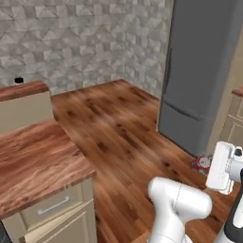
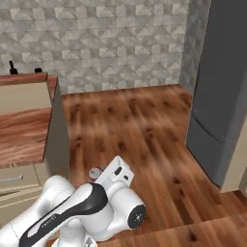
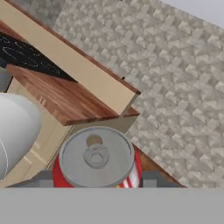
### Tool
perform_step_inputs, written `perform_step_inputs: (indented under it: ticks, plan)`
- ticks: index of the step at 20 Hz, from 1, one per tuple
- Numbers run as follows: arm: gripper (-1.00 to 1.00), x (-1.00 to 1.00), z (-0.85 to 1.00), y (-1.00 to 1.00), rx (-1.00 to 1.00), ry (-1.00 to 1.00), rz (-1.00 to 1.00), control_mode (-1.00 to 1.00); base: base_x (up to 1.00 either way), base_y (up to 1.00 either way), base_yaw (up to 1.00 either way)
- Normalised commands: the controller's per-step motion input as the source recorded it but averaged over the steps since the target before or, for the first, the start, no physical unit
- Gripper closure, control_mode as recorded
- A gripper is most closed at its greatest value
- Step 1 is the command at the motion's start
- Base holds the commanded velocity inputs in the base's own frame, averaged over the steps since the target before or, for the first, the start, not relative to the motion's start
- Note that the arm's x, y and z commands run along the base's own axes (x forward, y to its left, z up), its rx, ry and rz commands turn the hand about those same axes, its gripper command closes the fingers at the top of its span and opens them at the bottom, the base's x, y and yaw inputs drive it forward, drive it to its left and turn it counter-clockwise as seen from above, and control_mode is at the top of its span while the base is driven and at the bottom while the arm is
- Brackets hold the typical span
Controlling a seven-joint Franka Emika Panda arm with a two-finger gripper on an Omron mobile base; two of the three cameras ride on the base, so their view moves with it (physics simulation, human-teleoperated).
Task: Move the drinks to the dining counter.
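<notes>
Red can: silver lid and pull tab facing the hand camera, seated between the two dark fingertips of the hand, which is clamped on it from either side. The same can shows as a red patch just beside the white hand, held in the air above the wood-plank floor, and as a small red-and-silver spot behind the arm's wrist. Dining table: reddish-brown wood-grain top on a beige island with a drawer front, well apart from the hand, off to its left in the left base view. Raised ledge: behind that table, carrying a small dark item, too small to name. Grey refrigerator: near the hand, just beyond it. Grey stone-pattern wall: far side of the floor.
</notes>
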Motion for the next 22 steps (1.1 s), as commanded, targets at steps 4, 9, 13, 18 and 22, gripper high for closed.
perform_step_inputs:
  ticks: [4, 9, 13, 18, 22]
  plan:
    - [1.0, 0.0, 0.0, 0.0, 0.0, 0.0, 0.0, 1.0, 0.17, -0.07, 0.58]
    - [1.0, 0.0, 0.0, 0.0, 0.0, 0.0, 0.0, 1.0, 0.41, -0.58, 0.27]
    - [1.0, 0.0, 0.0, 0.0, 0.0, 0.0, 0.0, 1.0, 0.35, -0.81, 0.13]
    - [1.0, 0.0, 0.0, 0.0, 0.0, 0.0, 0.0, 1.0, 0.62, -0.4, 0.07]
    - [1.0, 0.0, 0.0, 0.0, 0.0, 0.0, 0.0, 1.0, 0.91, 0.23, 0.0]
